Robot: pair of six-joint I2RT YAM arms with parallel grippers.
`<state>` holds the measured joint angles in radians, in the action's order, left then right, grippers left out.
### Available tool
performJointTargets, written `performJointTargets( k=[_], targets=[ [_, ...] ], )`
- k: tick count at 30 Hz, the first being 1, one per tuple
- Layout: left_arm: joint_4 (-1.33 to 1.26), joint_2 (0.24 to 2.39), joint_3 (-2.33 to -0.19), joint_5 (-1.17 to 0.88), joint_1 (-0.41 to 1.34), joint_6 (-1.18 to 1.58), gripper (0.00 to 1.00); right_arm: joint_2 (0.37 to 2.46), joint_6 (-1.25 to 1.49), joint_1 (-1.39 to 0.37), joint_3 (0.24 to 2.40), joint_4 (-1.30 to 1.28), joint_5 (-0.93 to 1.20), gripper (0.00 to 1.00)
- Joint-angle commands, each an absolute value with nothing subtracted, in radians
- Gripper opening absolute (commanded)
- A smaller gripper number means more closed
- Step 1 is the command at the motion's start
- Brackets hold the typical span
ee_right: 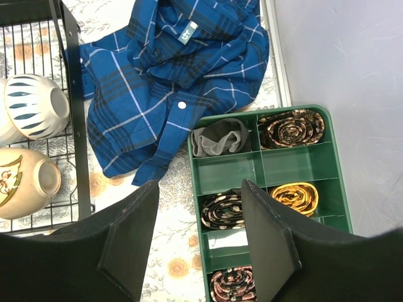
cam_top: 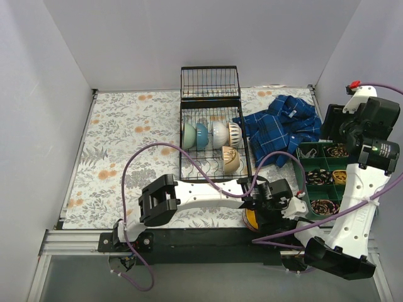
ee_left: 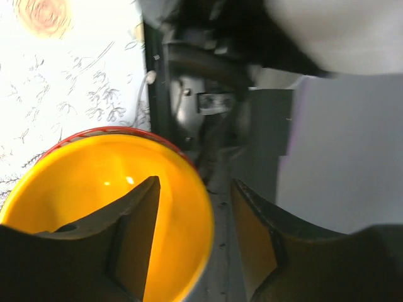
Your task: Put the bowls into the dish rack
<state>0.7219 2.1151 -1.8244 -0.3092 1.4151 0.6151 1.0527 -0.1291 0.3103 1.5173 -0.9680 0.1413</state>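
by the near edge, the half-open left claw [ee_left: 195,182] straddles the glossy yellow bowl [ee_left: 94,182] rim; right claw [ee_right: 200,185] gapes empty.

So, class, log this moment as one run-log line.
left gripper: open, astride yellow bowl rim | right gripper: open, empty | dish rack: partly filled
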Motion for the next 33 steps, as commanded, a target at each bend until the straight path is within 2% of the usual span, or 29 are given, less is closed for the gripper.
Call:
performJointTargets(
  k=[1, 14, 16, 21, 24, 33],
  targets=[
    [0.709, 2.135, -1.85, -0.256, 1.41, 0.618, 0.42, 1.026, -0.112, 0.324, 1.516, -0.93, 0.152, 0.64],
    [0.732, 2.099, -1.85, -0.267, 1.411, 0.584, 0.17, 0.994, -0.103, 0.342, 1.456, -0.927, 0.187, 0.63],
    [0.735, 2.077, -1.836, -0.268, 1.413, 0.581, 0.1, 0.994, -0.098, 0.342, 1.451, -0.925, 0.195, 0.63],
    [0.732, 2.023, -1.781, -0.261, 1.419, 0.574, 0.07, 1.0, -0.095, 0.35, 1.448, -0.922, 0.209, 0.63],
    [0.739, 2.01, -1.787, -0.239, 1.42, 0.561, 0.0, 1.002, -0.092, 0.353, 1.445, -0.922, 0.213, 0.63],
    [0.769, 1.965, -1.827, -0.195, 1.419, 0.493, 0.0, 1.006, -0.094, 0.356, 1.45, -0.925, 0.222, 0.62]
  ],
)
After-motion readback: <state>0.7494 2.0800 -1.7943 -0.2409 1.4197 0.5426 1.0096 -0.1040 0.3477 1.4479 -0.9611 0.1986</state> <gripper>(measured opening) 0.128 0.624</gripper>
